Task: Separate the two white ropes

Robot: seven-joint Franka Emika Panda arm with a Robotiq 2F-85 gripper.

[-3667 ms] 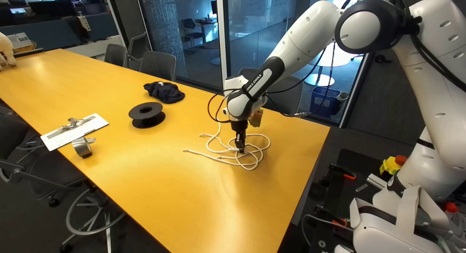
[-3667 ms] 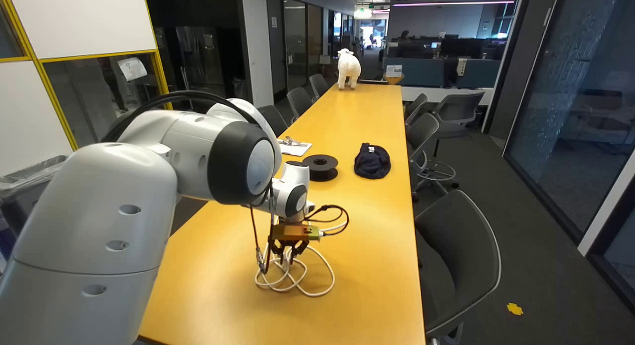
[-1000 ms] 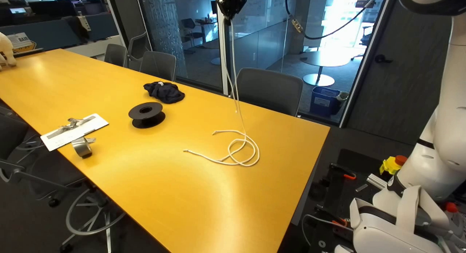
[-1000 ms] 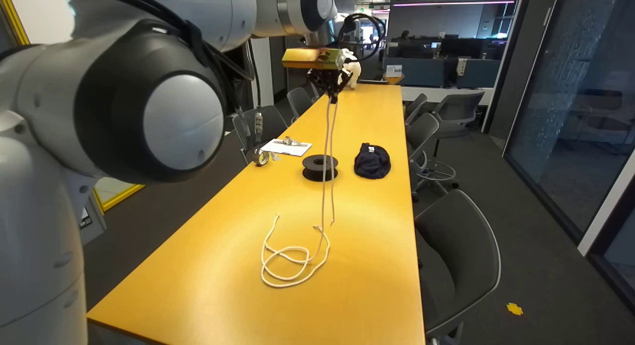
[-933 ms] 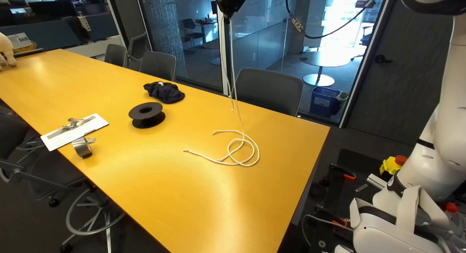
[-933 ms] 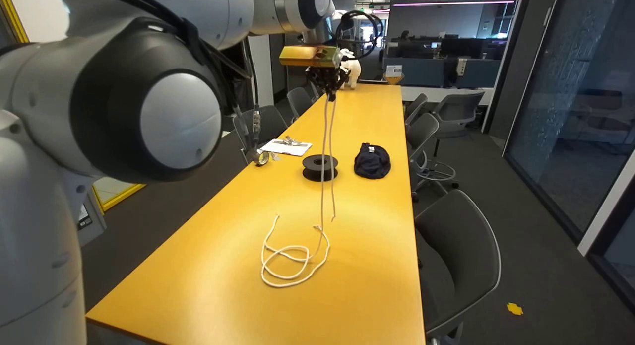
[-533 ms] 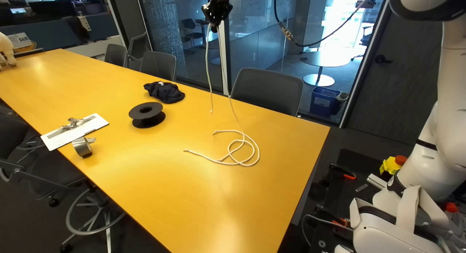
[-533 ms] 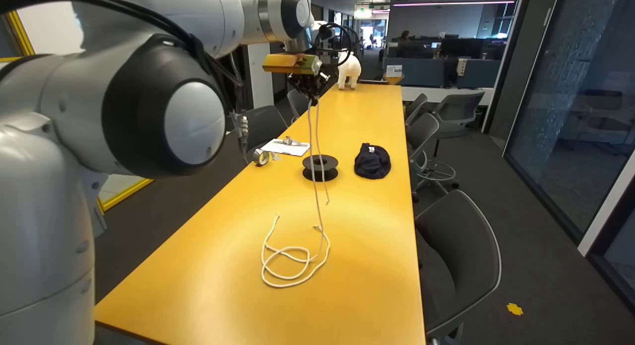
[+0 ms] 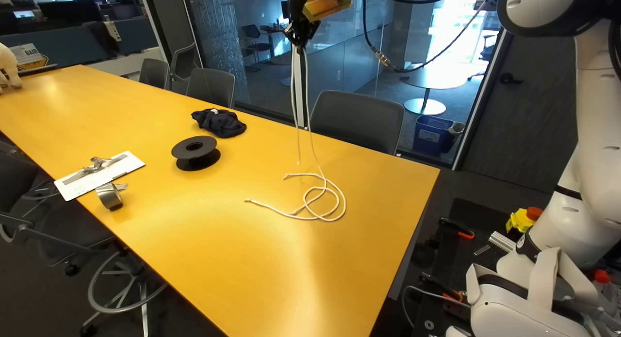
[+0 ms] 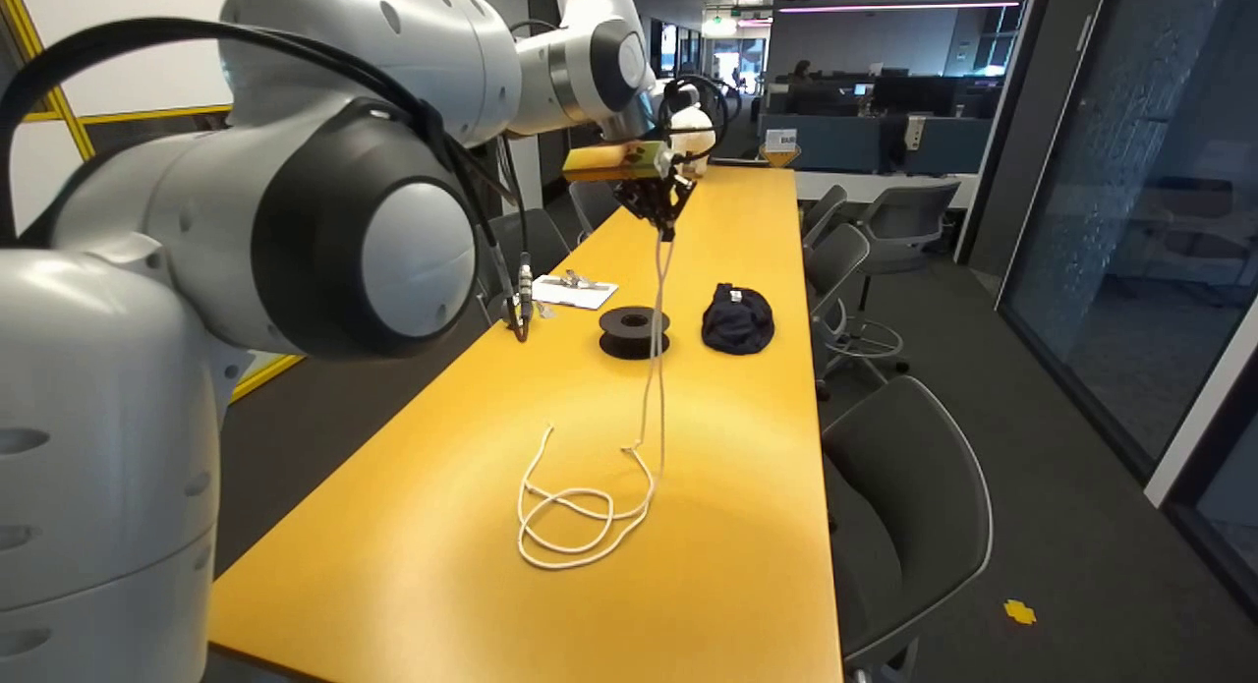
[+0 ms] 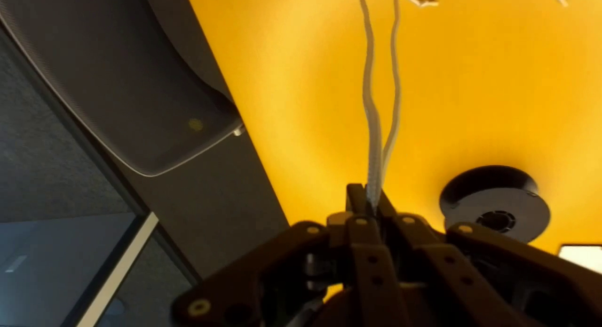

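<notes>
Pressed together but for a cord's thickness, the jaws pinch the held rope [image 11: 374,139] high over the bench [image 9: 252,259], probably so its length can draw clear of the other rope [image 9: 345,201]. The held rope hangs folded, 2 strands near vertical, pointing down: 1 seems to end in the air, 1 reaches the loops below, so separation looks unfinished. The other rope lies looped on the bench with no clear long axis; the longest tail points along the bench, away from the robot's base [image 9: 565,230].
</notes>
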